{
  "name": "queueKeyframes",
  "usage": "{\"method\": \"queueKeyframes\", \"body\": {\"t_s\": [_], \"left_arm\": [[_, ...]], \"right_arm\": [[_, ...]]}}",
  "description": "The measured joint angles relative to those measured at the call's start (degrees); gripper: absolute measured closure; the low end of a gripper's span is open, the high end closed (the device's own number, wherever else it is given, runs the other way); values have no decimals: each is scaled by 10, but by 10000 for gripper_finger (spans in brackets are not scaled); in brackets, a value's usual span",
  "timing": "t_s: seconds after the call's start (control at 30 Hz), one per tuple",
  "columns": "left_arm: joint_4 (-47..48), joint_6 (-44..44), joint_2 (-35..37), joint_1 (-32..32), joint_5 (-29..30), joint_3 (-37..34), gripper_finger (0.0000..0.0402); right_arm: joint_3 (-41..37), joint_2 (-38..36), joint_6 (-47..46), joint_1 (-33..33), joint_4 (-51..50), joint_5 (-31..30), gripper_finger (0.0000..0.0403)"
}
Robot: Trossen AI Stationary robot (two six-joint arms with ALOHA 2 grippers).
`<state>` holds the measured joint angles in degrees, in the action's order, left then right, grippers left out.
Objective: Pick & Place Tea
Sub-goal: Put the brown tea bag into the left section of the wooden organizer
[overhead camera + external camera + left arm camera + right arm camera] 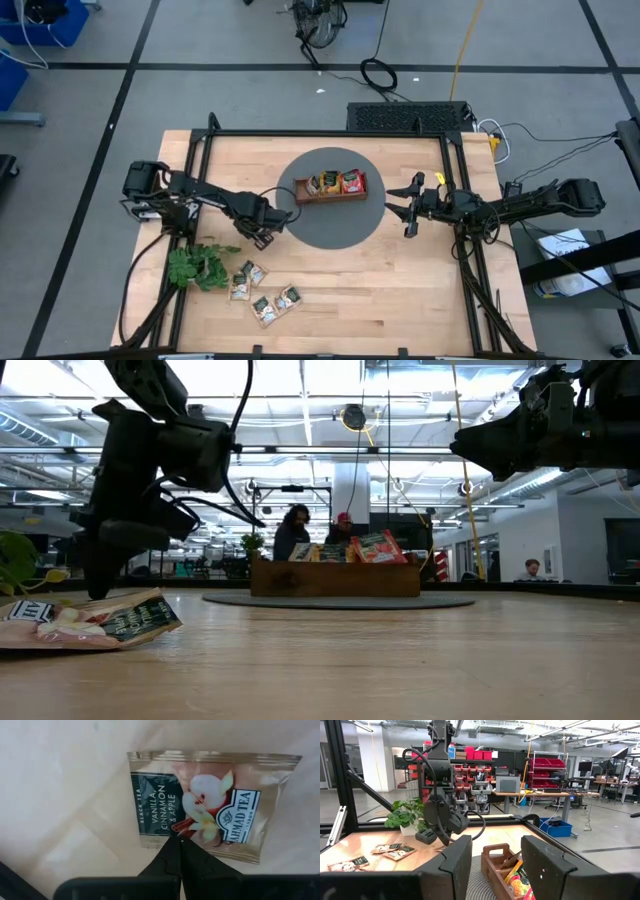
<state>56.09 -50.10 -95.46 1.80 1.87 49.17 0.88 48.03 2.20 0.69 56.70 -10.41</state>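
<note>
Several tea sachets (262, 295) lie loose at lower left of the overhead frame, w/ more in the wooden tray (331, 186) on the grey mat at center. My left gripper (264, 237) is clenched empty above a pale sachet (210, 805); my right gripper (408, 208) hangs parted, holding nothing, right of the tray.

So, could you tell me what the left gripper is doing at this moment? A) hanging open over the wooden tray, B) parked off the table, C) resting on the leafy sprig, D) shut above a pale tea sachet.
D: the left wrist view shows the left gripper with its dark fingers pinched together above a pale sachet printed "Vanilla Cinnamon & Apple", well short of the wooden tray.
</note>
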Motion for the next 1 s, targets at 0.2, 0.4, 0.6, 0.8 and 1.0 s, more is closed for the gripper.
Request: {"method": "queueKeyframes", "body": {"t_s": [0.2, 0.4, 0.6, 0.8, 1.0], "left_arm": [[-3, 75, 0, -16, 59, 0, 401], [-30, 146, 0, -33, 87, 0, 401], [-26, 91, 0, -38, 51, 0, 372], [-20, 50, 0, -38, 1, 1, 279], [7, 48, 0, -37, -54, 27, 178]], "right_arm": [[0, 0, 0, 0, 0, 0, 248], [0, 0, 0, 0, 0, 0, 248], [0, 0, 0, 0, 0, 0, 248], [0, 0, 0, 0, 0, 0, 248], [0, 0, 0, 0, 0, 0, 248]]}}
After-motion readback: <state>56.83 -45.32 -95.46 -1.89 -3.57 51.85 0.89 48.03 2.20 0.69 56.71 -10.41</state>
